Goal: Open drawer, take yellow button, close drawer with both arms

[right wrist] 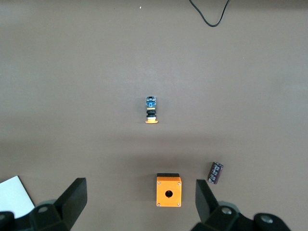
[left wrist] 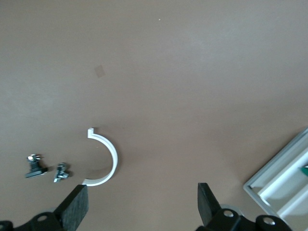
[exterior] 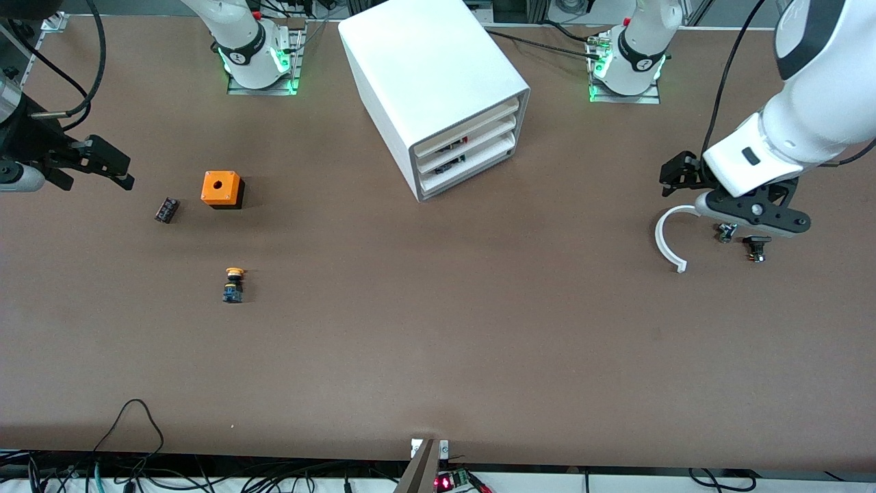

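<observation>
Both arms hang out at the table's ends, and the button [exterior: 234, 285] is already lying on the bare table [exterior: 438, 356], on its side, well clear of the cabinet [exterior: 438, 89] and nearer the front camera than the orange cube [exterior: 222, 189]. A small dark cylinder [exterior: 166, 209] sits just beside that cube, toward the right arm's end.

The right gripper [right wrist: 139, 199] hovers over the cube and the dark cylinder, fingers spread wide and holding nothing. In its wrist view the button shows its orange cap toward the cube and its blue-and-black body pointing away. The left gripper [left wrist: 143, 204] is wide apart too and empty, hanging over a white curved clip [exterior: 669, 239] and two little bits of hardware [exterior: 742, 239] at the left arm's end.

Now the drawer [exterior: 472, 127], the top tray of three: from here it looks pushed in, roughly level with the two below, though I can't swear it's fully home.

As for handling, I'd judge that button light and rigid, hard plastic, nothing fragile. But it's round, so on its side it may roll under a nudge. The smooth domed cap looks slippery; the safer hold is across the cylindrical body, jaws either side of the black-and-blue section. The tray should slide easily; a push on its front edge ought to seat it.
</observation>
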Robot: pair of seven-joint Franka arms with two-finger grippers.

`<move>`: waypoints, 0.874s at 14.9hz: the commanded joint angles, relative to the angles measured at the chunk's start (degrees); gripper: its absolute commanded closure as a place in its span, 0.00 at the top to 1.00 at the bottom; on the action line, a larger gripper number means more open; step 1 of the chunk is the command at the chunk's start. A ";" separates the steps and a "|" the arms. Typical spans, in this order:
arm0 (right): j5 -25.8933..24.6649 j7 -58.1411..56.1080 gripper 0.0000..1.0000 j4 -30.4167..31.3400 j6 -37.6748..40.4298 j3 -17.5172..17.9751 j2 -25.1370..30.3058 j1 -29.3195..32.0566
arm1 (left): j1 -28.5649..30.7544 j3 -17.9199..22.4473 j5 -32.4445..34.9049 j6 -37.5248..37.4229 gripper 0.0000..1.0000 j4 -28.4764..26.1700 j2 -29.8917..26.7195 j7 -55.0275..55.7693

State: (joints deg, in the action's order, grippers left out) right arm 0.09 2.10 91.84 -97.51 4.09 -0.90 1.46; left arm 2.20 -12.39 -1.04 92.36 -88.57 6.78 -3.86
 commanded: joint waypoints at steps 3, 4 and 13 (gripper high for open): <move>-0.53 -0.08 1.00 -1.48 0.57 0.83 -0.59 0.91 | -1.76 4.66 -2.13 8.36 1.00 -11.45 -8.80 -1.59; -0.61 -0.08 1.00 -1.48 0.57 0.83 -0.59 0.91 | -1.58 4.40 -2.04 6.53 1.00 -11.36 -8.80 -1.07; -0.53 0.01 1.00 -1.48 0.57 0.83 -0.68 0.91 | -1.23 3.78 -2.04 3.44 1.00 -10.04 -8.36 3.59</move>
State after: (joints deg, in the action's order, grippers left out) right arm 0.08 2.10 91.81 -97.51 4.09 -0.96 1.50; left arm 1.18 -8.77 -2.26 96.37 -98.03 -0.39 -0.78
